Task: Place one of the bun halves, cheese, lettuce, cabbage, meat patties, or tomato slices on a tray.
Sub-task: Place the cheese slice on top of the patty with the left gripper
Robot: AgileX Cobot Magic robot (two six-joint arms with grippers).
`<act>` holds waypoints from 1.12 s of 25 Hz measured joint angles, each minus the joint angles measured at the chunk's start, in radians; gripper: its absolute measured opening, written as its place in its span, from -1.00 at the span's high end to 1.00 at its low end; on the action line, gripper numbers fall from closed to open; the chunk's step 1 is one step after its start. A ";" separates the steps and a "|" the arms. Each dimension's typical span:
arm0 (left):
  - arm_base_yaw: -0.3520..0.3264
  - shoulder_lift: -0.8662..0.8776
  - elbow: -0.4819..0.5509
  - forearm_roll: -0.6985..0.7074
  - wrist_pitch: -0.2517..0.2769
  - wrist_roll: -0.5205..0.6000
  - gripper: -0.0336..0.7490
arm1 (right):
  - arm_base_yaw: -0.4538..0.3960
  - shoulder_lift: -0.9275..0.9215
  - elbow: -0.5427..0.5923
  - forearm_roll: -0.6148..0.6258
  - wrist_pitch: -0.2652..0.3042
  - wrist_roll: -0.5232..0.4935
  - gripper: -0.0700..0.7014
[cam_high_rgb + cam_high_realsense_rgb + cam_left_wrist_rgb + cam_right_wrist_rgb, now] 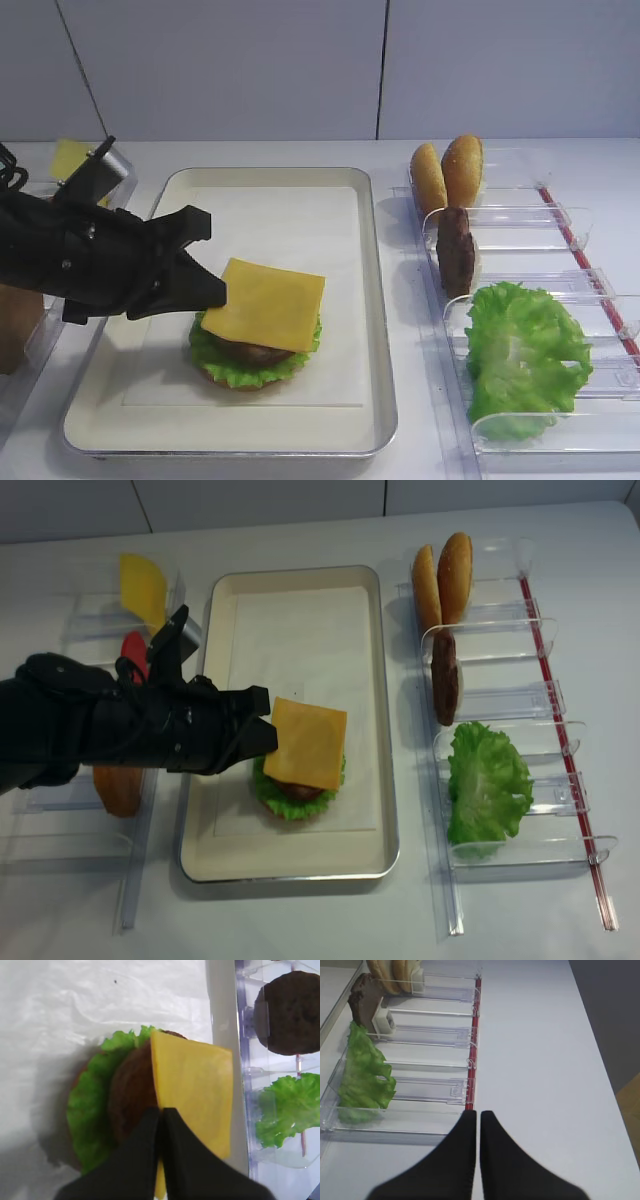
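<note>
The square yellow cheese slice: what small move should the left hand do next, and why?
Probably open and let go. The left hand is shut on the edge of the square yellow cheese slice, which already lies over the dark brown meat patty and ruffled green lettuce on the cream tray.

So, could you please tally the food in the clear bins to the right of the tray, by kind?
bun halves: 2
patty: 1
lettuce: 1 clump
Total: 4
</note>
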 joint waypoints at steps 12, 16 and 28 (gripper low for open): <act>0.000 0.000 0.000 0.049 -0.002 -0.039 0.88 | 0.000 0.000 0.000 0.000 0.000 -0.002 0.67; 0.000 0.000 0.000 0.050 -0.002 -0.039 0.55 | 0.000 0.000 0.000 0.000 0.000 0.000 0.67; 0.000 0.000 -0.103 0.211 0.094 -0.141 0.03 | 0.000 0.000 0.000 0.000 0.002 0.000 0.67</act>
